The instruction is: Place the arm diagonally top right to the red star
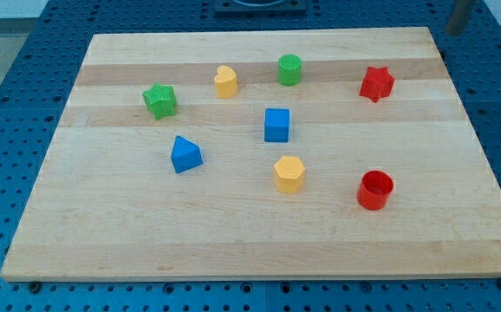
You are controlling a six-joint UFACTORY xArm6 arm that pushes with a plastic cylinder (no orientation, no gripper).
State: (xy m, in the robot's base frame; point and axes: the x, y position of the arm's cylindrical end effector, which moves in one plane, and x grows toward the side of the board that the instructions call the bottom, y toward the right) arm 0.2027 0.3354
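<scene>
We see our tool point(452, 33), a bare rod holding nothing, off the bench point(259, 234) at the view's top right corner, up and right of the red star point(376, 84) near the bench's upper right.

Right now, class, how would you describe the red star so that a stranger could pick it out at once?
Start at the wooden board and go to its top right corner in the view. The red star sits just inside it, right of the green cylinder. The only other red block, the red cylinder, is round and lies lower down.
</scene>
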